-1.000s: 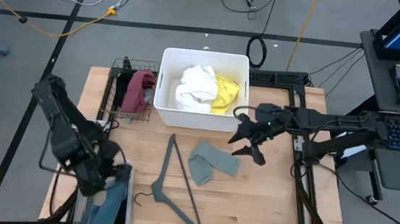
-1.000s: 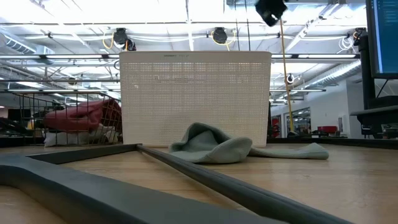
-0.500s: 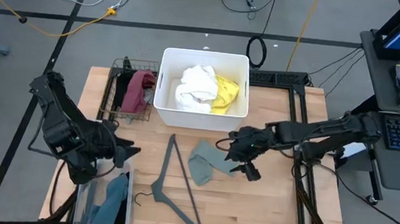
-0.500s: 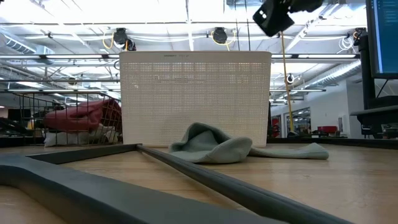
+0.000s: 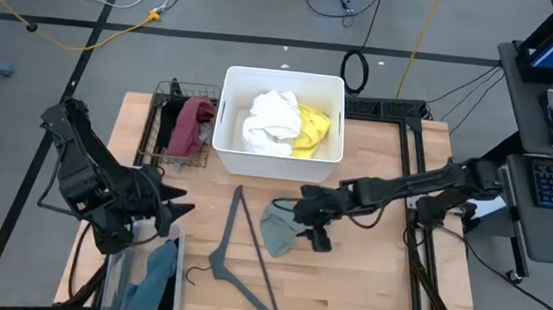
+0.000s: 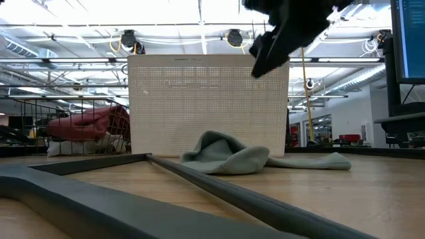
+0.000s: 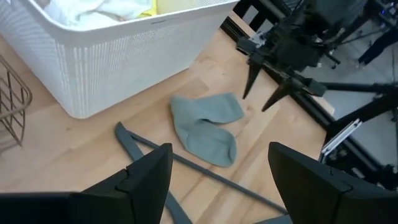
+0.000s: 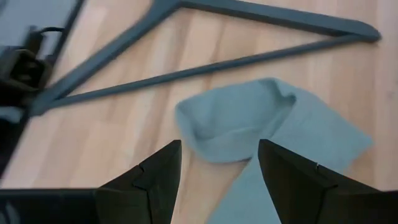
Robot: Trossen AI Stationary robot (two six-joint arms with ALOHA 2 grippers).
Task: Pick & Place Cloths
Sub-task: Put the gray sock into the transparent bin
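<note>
The right hand, fingers spread, hangs directly above the sage-green cloth lying on the wooden surface beside the grey hanger. The left hand, also spread, waits near the clear bin holding a teal cloth.

Between the spread fingers of the right gripper lies the sage-green cloth, bare wood on the left side. Just past the fingertips the grey hanger bars the way; behind them stands the white basket.
</note>
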